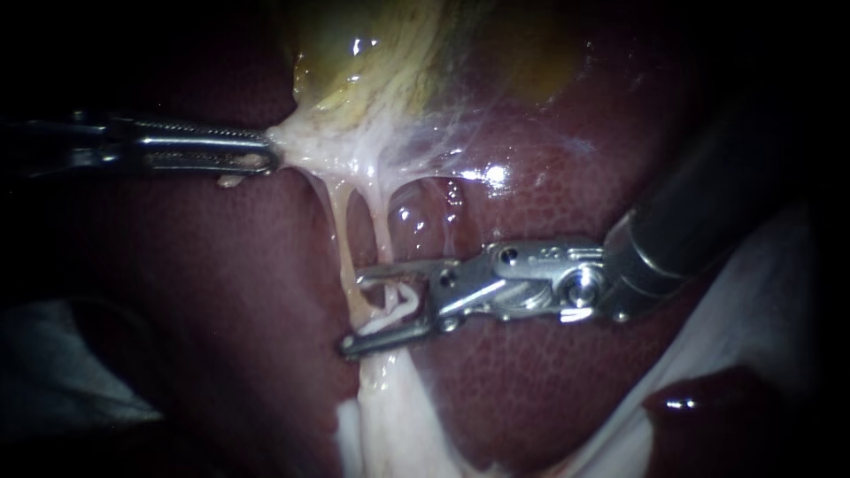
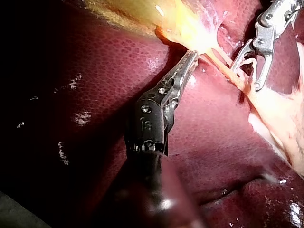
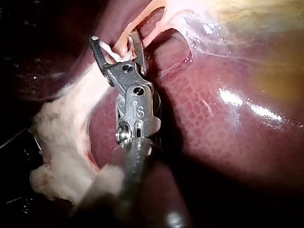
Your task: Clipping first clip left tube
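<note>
Nearest the endoscope is my right instrument (image 1: 354, 312), its dark shaft slanting down from the upper right to a bright metal wrist that lies almost level across the liver (image 1: 549, 381). Its jaws point toward the left side of that view and are spread wide. A white clip (image 1: 403, 303) sits in the gap close to the hinge, lying along the lower jaw; I cannot tell whether the upper jaw touches it. The left tube (image 1: 339, 232) hangs as a thin pale cord and drops into the gap just inside the jaw tips, while a second tube (image 1: 383, 239) passes behind the upper jaw, beside the clip. My left instrument (image 1: 270, 150) reaches in level from the left, its long jaws pressed together on pale tissue (image 1: 305, 146) at the lower end of the yellowish gallbladder (image 1: 354, 62), so that the tissue is stretched above both tubes. From the left wrist camera, my left instrument rises along its shaft with a clear bend to the upper right at the wrist, and its jaws lie together with the tip buried in the yellow-white tissue at the gallbladder's edge. Ahead of it and off to one side, my other instrument straddles the pale tubes with parted jaws, the clip between them. From the right wrist camera, my right instrument climbs from the shaft with its wrist tilted slightly. Its jaws fork apart, with a pale tube and the white clip in the fork and glossy liver beside it.
</note>
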`<state>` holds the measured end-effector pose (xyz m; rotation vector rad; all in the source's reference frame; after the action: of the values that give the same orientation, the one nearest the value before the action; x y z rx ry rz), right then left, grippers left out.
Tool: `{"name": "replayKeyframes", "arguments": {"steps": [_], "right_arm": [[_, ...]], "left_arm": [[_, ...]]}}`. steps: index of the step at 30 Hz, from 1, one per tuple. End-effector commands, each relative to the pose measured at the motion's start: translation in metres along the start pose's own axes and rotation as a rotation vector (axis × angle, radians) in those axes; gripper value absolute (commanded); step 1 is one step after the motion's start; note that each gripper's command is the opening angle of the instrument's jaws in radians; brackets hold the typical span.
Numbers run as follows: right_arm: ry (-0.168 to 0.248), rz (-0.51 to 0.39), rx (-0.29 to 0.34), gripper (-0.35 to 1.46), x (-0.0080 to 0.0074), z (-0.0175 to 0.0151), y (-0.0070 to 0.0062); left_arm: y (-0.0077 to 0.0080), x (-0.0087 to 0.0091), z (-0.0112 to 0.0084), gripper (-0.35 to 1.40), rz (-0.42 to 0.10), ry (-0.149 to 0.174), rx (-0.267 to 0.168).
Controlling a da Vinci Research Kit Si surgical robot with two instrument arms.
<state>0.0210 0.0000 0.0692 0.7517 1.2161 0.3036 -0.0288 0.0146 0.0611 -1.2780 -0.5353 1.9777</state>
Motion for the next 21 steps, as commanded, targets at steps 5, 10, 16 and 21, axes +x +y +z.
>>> {"name": "replayKeyframes", "arguments": {"steps": [5,10,16,21], "right_arm": [[0.009,0.055,0.045,0.48,-0.0006,0.0002,0.0002],[0.017,0.097,0.078,0.47,-0.0013,0.0006,0.0004],[0.058,0.148,0.129,0.47,-0.0019,0.0013,0.0009],[0.090,0.187,0.175,0.47,-0.0021,0.0020,0.0008]], "left_arm": [[0.0000,0.0000,0.0000,-0.35,0.000,0.000,0.000],[0.0000,0.0000,0.0000,-0.35,0.000,0.000,0.000],[0.0000,0.0000,0.0001,-0.35,0.000,0.000,0.000],[0.0000,0.0000,0.0001,-0.35,0.000,0.000,0.000]]}}
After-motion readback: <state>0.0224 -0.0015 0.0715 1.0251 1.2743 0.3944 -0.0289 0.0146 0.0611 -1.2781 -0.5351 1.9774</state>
